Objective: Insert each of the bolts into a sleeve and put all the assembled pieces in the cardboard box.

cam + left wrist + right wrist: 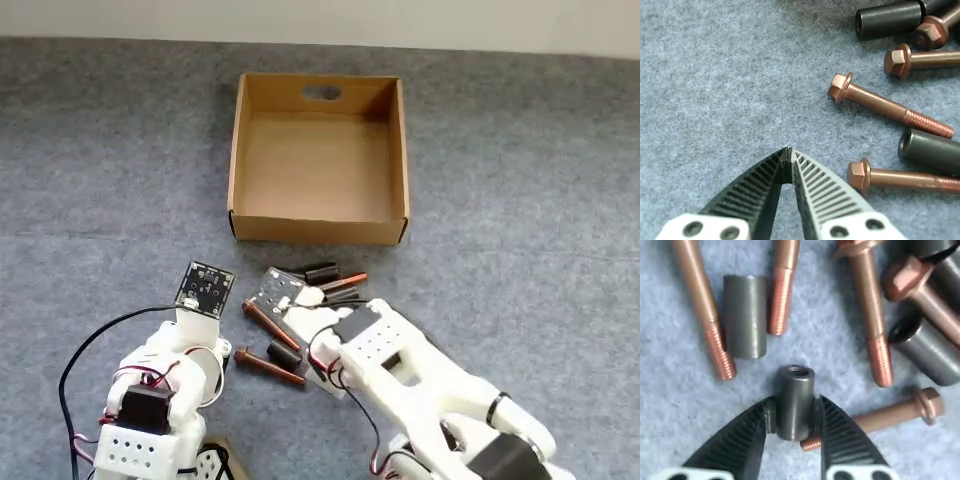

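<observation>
Several copper bolts and dark sleeves lie loose on the grey carpet in front of the cardboard box (236,150), which holds nothing. My right gripper (794,403) is part open around a dark sleeve (796,382) that stands nearly upright, its threaded bore showing. A second sleeve (745,315) and a bolt (870,315) lie just beyond it. My left gripper (789,153) is shut on nothing, low over bare carpet beside a bolt (880,104) and another bolt (900,177). In the high view the right arm (400,375) leans over the pile of bolts (275,325).
The left arm (165,390) stands at the near left with a black cable (80,355) looping beside it. Grey carpet spreads wide on both sides of the box. More sleeves (889,19) lie at the pile's far side.
</observation>
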Tool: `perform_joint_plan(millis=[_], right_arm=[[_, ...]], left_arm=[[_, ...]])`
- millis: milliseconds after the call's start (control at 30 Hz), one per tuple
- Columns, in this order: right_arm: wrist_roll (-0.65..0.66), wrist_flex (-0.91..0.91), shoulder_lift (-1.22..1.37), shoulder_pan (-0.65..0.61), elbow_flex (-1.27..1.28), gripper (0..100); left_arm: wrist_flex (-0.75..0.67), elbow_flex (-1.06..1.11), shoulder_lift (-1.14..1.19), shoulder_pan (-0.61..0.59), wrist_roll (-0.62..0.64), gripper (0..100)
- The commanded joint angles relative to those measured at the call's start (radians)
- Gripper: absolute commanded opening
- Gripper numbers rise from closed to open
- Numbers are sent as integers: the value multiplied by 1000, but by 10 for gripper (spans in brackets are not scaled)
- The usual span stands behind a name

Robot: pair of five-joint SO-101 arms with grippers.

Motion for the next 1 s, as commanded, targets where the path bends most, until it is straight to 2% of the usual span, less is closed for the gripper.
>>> perform_joint_plan(millis=[0, 100, 367, 467, 533, 700, 833, 967], right_arm=[[9, 7, -13, 16, 15, 121], [9, 4, -13, 16, 13, 121], [6, -153, -12, 15, 64, 111], [9, -151, -13, 16, 64, 18], [9, -147, -24, 25, 65, 12], [3, -42, -77, 180, -48, 5], [2, 61, -252, 305, -127, 5], [-83, 156, -461, 401, -134, 5]], left_arm=[[5, 18, -8, 16, -2, 8], [5, 18, -8, 16, -2, 8], [5, 18, -8, 16, -2, 8], [5, 18, -8, 16, -2, 8], [5, 18, -8, 16, -2, 8], [5, 18, -8, 16, -2, 8], [5, 18, -8, 16, -2, 8], [5, 18, -8, 16, -2, 8]])
